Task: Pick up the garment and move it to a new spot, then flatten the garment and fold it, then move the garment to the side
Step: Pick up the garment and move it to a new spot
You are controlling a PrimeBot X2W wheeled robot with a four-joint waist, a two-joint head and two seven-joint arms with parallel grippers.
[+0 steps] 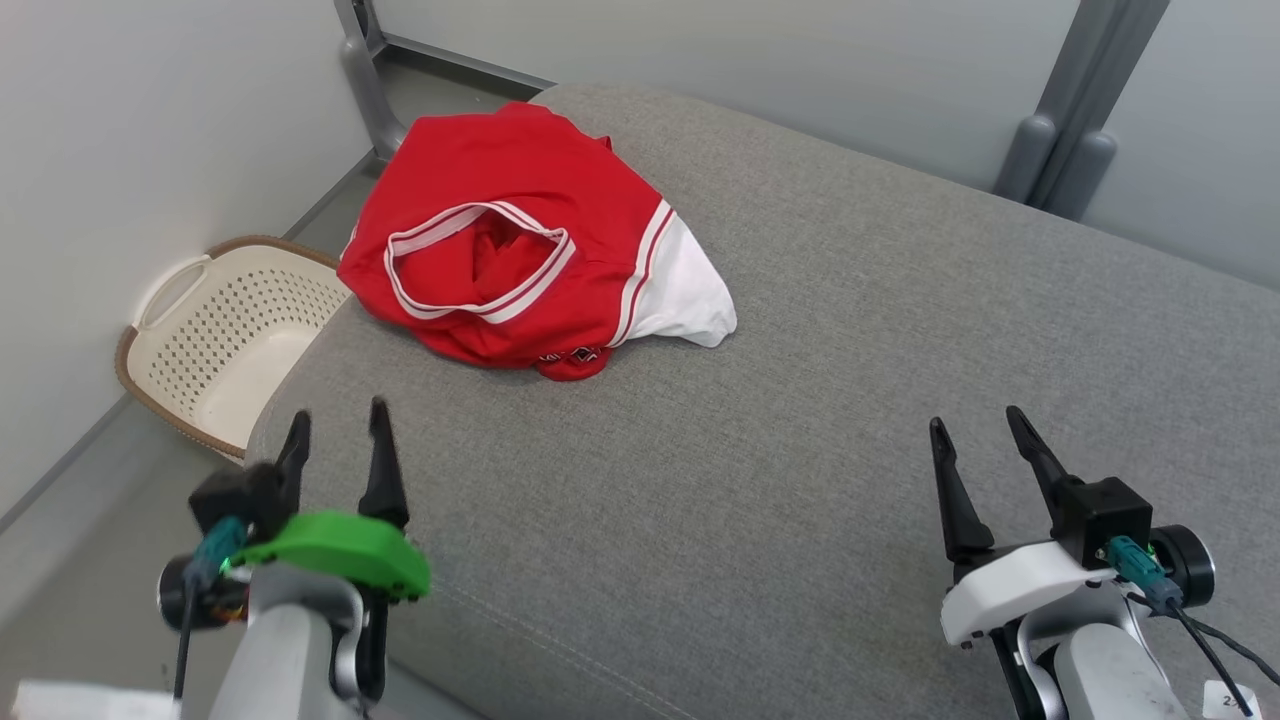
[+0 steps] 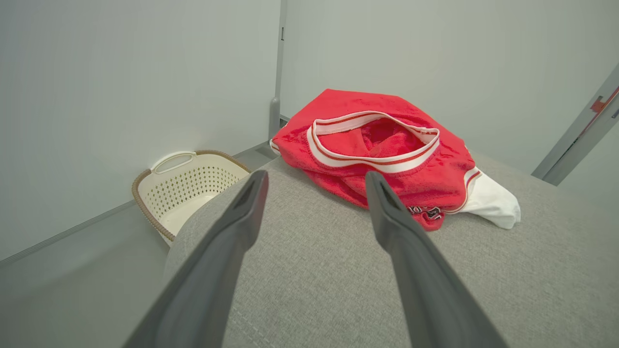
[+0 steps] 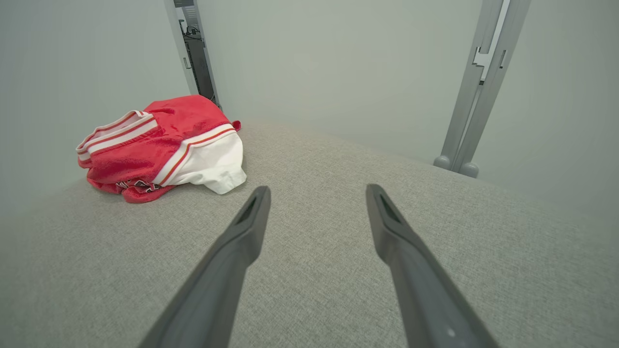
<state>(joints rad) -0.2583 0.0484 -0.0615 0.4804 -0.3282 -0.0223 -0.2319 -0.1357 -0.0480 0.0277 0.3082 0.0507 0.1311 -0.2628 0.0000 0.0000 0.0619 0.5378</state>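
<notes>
The garment [image 1: 520, 240] is a red jersey with white striped trim and a white sleeve, lying crumpled at the far left of the grey cushioned surface [image 1: 800, 420]. It also lies ahead in the left wrist view, the garment [image 2: 377, 150], and at the left in the right wrist view, the garment [image 3: 159, 145]. My left gripper [image 1: 335, 425] hovers open near the front left edge, short of the jersey, nothing between its fingers. My right gripper [image 1: 980, 420] stands open at the lower right, well apart from the cloth.
A cream perforated laundry basket [image 1: 225, 340] sits on the floor left of the surface, against the pale wall. Grey metal posts [image 1: 1070, 120] rise behind the surface at the right, another post [image 1: 360, 80] at the back left. Bare grey fabric spans the middle and right.
</notes>
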